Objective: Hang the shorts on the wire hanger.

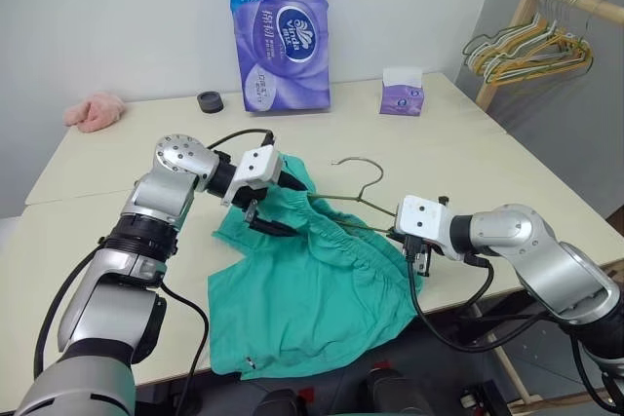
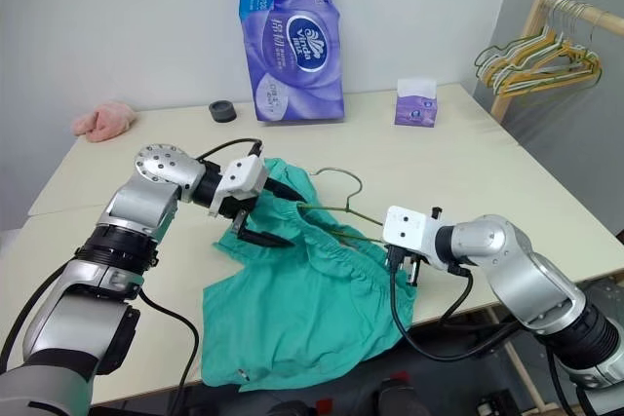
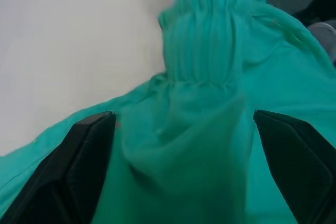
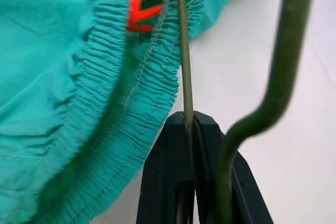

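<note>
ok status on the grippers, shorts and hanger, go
Left gripper open over teal-green fabric shorts. Right gripper shut on thin olive wire hanger, partly inside waistband. Nothing in the way.

We can read the brand name "Vinda" in white on a dark blue oval on the tall purple tissue pack standing at the back of the counter. White Chinese characters run down a blue strip on its left side, too small for us to make out. The small purple tissue box carries print we cannot read.
</note>
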Available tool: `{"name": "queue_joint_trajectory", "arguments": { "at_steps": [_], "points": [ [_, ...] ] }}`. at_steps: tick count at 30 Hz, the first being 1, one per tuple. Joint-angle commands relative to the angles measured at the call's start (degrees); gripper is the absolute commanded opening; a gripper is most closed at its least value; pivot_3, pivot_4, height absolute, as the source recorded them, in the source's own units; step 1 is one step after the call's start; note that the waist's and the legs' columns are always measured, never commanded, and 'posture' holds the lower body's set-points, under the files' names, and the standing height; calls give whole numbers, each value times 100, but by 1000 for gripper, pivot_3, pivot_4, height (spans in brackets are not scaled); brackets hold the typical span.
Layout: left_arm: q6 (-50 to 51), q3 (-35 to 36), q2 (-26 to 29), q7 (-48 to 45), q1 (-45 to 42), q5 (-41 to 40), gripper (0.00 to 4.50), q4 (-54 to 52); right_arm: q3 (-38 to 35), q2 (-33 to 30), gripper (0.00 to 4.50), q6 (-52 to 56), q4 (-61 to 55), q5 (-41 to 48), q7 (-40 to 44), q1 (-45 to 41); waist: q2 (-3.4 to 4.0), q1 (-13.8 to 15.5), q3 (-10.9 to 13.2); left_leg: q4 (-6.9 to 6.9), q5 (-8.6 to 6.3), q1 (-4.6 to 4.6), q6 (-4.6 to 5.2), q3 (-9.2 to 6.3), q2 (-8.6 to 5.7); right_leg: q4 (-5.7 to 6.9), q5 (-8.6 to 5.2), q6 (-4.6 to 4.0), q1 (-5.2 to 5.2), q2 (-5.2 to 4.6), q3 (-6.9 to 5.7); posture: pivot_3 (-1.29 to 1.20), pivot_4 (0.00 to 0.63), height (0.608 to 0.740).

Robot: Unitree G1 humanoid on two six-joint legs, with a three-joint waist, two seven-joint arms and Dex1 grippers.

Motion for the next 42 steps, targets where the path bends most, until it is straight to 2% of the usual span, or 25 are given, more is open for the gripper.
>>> {"name": "queue_joint_trajectory", "arguments": {
  "at_steps": [1,4,13,15,19,23,30,33,34,36,42],
  "points": [
    [-40,21,-85,29,-54,22,4078,-43,-122,13,0,-114,-267,-61,54,-156,0,-8,0,0,0,0,0,0,0,0,0,0,0,0,0,-203,5,740],
    [-57,19,-124,15,-69,38,3292,55,-125,25,0,-143,-292,-104,97,-167,0,-14,0,2,0,-1,0,0,0,0,0,0,0,0,0,-203,5,740],
    [-103,18,-167,-60,61,39,480,30,-189,71,0,-426,-376,-155,290,-178,0,-93,0,2,0,-1,0,-1,0,1,0,0,0,0,0,-220,0,740],
    [-47,28,-180,-53,86,20,16,-33,-154,41,0,-704,-377,-255,326,-195,0,-130,0,2,0,-2,0,-2,0,0,0,0,0,0,-1,-222,0,740],
    [-44,30,-172,-41,121,31,16,-74,-159,-13,0,-912,-372,-246,521,-125,0,-149,-1,2,0,-2,0,-2,0,0,0,0,-1,0,-1,-221,0,740],
    [-60,41,-200,0,105,44,0,-48,-256,-111,1037,-1072,-324,-273,647,-103,0,-147,-1,2,0,-2,0,-3,0,0,0,0,-1,0,-1,-215,0,740],
    [-206,77,-226,60,180,101,0,76,-680,-1138,3237,-1570,-121,-299,1268,421,-2,-131,-3,4,0,-4,0,-3,-1,-3,0,1,1,-1,-1,-222,0,740],
    [-332,136,-206,121,177,115,0,224,-1500,-1262,4218,-1326,-101,-21,1064,1120,-4,-134,-4,4,0,-3,0,-3,0,-1,0,0,1,-1,-2,-214,0,740],
    [-383,158,-192,144,168,126,0,307,-1945,-1162,4466,-979,-227,278,1029,1502,-4,-127,-4,4,0,-3,0,-3,0,-1,0,1,1,-1,-1,-213,0,740],
    [-478,171,-166,167,161,140,0,428,-2617,-755,4466,-371,-527,823,824,2032,-12,-111,-9,3,0,-4,0,-7,0,-1,-1,1,3,-1,-4,-213,0,740],
    [-626,238,-70,224,164,137,0,722,-3629,1073,4466,513,-1257,1595,-458,3240,-9,-118,-48,3,0,-1,0,-7,1,7,-1,1,4,0,0,-221,4,740]
  ]
}}
